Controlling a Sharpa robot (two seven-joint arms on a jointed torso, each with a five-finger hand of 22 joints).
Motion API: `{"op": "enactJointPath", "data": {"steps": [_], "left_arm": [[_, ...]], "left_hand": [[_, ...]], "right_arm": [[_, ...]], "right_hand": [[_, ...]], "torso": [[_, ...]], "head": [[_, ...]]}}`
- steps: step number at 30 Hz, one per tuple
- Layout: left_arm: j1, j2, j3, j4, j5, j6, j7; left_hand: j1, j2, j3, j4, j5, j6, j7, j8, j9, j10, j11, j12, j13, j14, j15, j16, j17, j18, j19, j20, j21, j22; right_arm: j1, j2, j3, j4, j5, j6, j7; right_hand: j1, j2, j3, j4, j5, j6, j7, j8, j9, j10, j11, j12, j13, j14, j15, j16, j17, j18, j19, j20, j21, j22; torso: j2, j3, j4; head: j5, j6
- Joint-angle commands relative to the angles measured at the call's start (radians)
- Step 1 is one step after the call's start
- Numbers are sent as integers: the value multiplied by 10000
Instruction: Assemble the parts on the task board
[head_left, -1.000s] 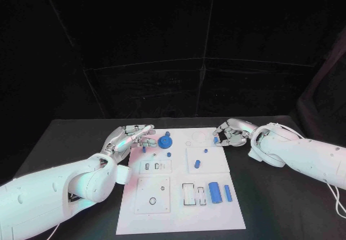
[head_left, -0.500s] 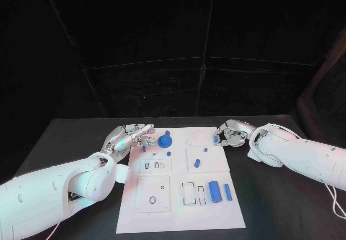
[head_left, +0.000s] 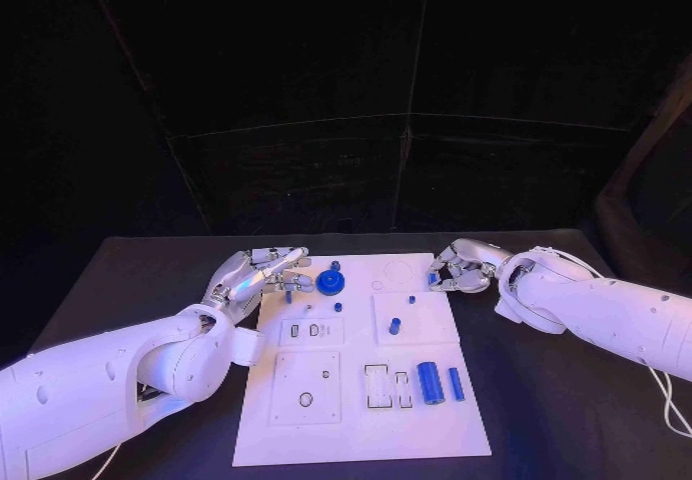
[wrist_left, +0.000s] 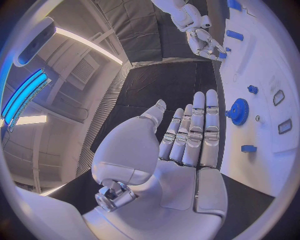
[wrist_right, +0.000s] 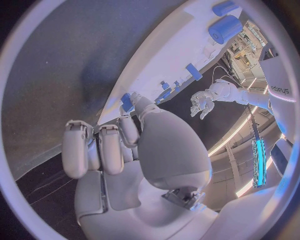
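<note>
The white task board lies mid-table. My left hand hovers open at the board's far left corner, fingers straight. Beside it are a blue gear and a small blue peg. My right hand is over the board's far right edge, fingers curled. It pinches a small blue part at its fingertips. The left wrist view also shows that hand with the part.
More blue parts sit on the board: an upright peg, a thick cylinder and a thin bar near the front right. Rectangular slots and an oval hole lie toward the front. Black table surrounds the board.
Both hands stay almost where they were. The right hand with its blue part has edged very slightly toward the far side.
</note>
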Motion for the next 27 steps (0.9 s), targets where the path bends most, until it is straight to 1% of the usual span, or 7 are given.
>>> {"op": "enactJointPath", "data": {"steps": [1, 5, 8, 9, 17, 22, 27], "left_arm": [[9, -3, 10, 14, -13, 126, 43], [9, -17, 9, 18, -13, 123, 36], [9, -33, 9, 35, -13, 126, 31], [9, -36, 9, 38, -13, 126, 30], [13, -86, 9, 62, -11, 122, 13], [20, -120, 10, 54, 133, 118, 7], [26, -138, 11, 38, 200, 127, 7]], "left_hand": [[-84, -8, 79, -8, -35, 86, 4, -1, 9, 86, 5, 54, 8, 16, 12, -35, 8, 130, 10, 2, -69, -15], [-84, -8, 79, -8, -35, 86, 4, -1, 9, 86, 5, 54, 8, 16, 12, -35, 8, 130, 10, 2, -69, -15], [-84, -8, 79, -8, -35, 86, 4, -1, 9, 86, 5, 54, 8, 16, 12, -35, 8, 130, 10, 2, -69, -15], [-84, -8, 79, -8, -35, 86, 4, -1, 9, 86, 5, 54, 8, 16, 12, -35, 8, 130, 10, 2, -69, -15], [-88, -8, 89, -13, -34, 86, 6, -5, 7, 86, 7, 48, 5, 18, 12, -40, 14, 129, 12, 1, -69, -17], [-89, -8, 91, -15, -35, 85, 8, -7, 7, 85, 8, 46, 4, 18, 12, -41, 16, 129, 12, 1, -69, -18], [-89, -8, 91, -15, -35, 85, 8, -7, 7, 85, 8, 46, 4, 18, 12, -41, 16, 129, 12, 1, -69, -18]], "right_arm": [[17, 17, 1, 8, -49, -522, -93], [18, 20, 4, 93, -49, -1037, -177], [23, -71, 9, 415, -49, -1304, -267], [24, -90, 10, 479, -49, -1331, -288], [77, -303, 26, 2013, -131, -1744, -922], [99, 23, 29, 2810, -432, -1935, -1492], [98, 580, 26, 3173, -982, -1936, -2067]], "right_hand": [[101, 415, 267, -5, -146, 312, -125, 185, 86, 10, -144, 62, 23, 645, -115, 47, 850, 21, 19, -100, 11, 484], [116, 554, 484, -43, -143, 390, -176, 234, 99, 12, -191, 38, 13, 647, -162, 45, 853, 20, 22, -154, 11, 488], [104, 564, 572, -70, -85, 372, -175, 227, 93, -14, -197, -17, -29, 643, -174, 31, 836, 21, 15, -172, 7, 478], [99, 560, 582, -73, -77, 365, -173, 223, 92, -19, -196, -26, -36, 642, -174, 29, 833, 21, 14, -174, 5, 476], [-76, 474, 760, -77, 65, 193, -103, 107, 39, -116, -146, -211, -173, 620, -147, -34, 749, 34, -35, -172, -29, 406], [-180, 434, 851, -64, 148, 151, -82, 62, 19, -129, -127, -252, -198, 616, -130, -53, 729, 39, -48, -158, -41, 388], [-218, 407, 908, -77, 211, 142, -75, 46, 12, -132, -122, -268, -207, 613, -125, -65, 714, 40, -50, -152, -44, 384]], "torso": [[2, 1, 0], [1, 18, -18], [-20, -8, 7], [-20, -8, 7], [-73, -57, 46], [-92, -83, 99], [-95, -90, 128]], "head": [[9, -18], [51, -16], [20, -9], [20, -8], [20, 8], [10, -24], [108, -83]]}}
